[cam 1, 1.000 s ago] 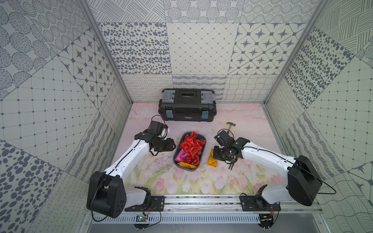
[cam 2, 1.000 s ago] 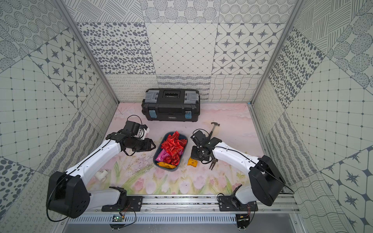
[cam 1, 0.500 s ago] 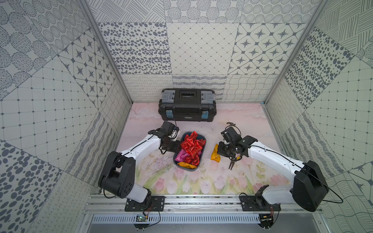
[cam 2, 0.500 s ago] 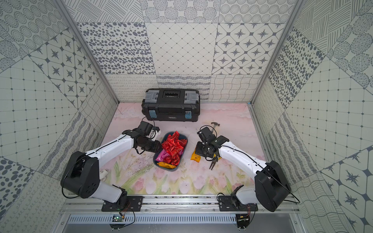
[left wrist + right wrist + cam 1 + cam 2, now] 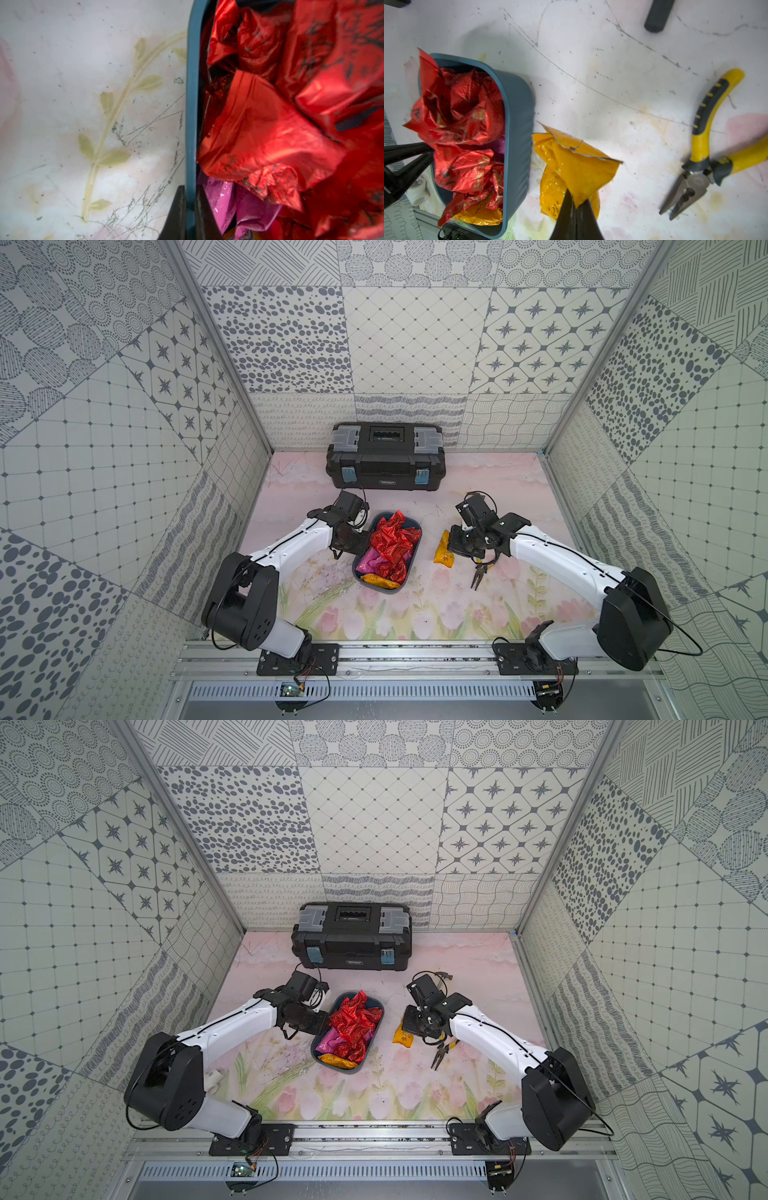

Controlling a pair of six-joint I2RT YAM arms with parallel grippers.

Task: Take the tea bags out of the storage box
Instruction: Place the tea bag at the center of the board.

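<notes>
Since a second ago the left arm has lowered its gripper onto the small blue-grey plastic storage box [image 5: 417,549], and the right arm has lifted slightly. At the back edge stands a black toolbox [image 5: 385,464]. The box sits mid-table, its long axis running front to back, heaped with shiny red foil tea bags [image 5: 268,137]. The left gripper [image 5: 190,209] is pinched on the box's left wall, steadying it. The right gripper [image 5: 576,207] holds an orange-yellow foil sachet [image 5: 579,166] just right of the box, above the table. Yellow-handled pliers [image 5: 704,149] lie further right. How many bags lie buried is hidden.
</notes>
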